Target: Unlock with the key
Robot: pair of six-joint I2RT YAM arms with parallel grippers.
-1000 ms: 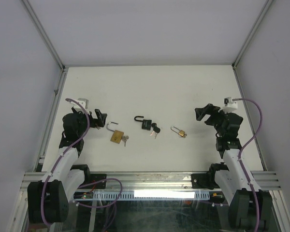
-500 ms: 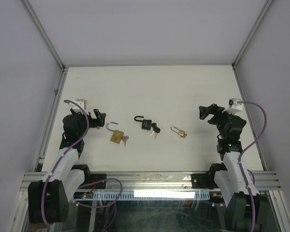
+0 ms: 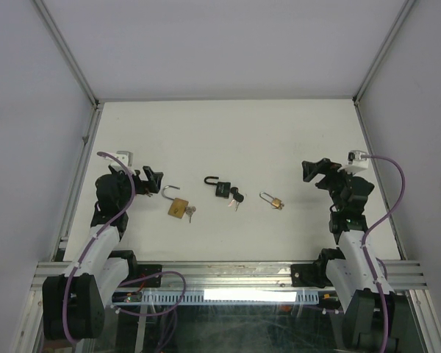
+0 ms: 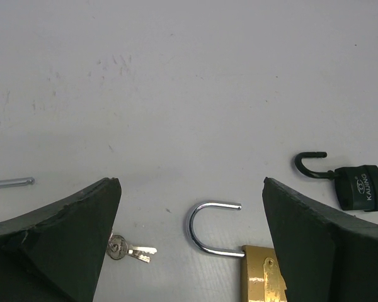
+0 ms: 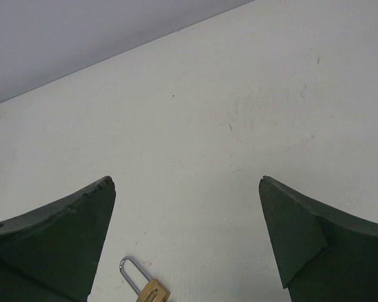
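Three padlocks lie in a row on the white table. The large brass padlock (image 3: 177, 207) has its shackle swung open, with a small key (image 3: 190, 213) beside it. The black padlock (image 3: 220, 188) also has an open shackle, with dark-headed keys (image 3: 236, 197) by it. The small brass padlock (image 3: 274, 200) has its shackle down. My left gripper (image 3: 151, 179) is open and empty, just left of the large brass padlock (image 4: 263, 277), its shackle (image 4: 209, 229) and the key (image 4: 130, 251). My right gripper (image 3: 313, 171) is open and empty, to the right of the small brass padlock (image 5: 146, 288).
The black padlock (image 4: 360, 188) shows at the right of the left wrist view. A thin metal rod (image 4: 10, 183) lies at that view's left edge. Aluminium frame rails (image 3: 79, 154) border the table, with white walls behind.
My right arm has drawn back slightly outward from the padlocks: the right wrist shifted a little right, the left stayed still. The padlocks and keys have not moved.
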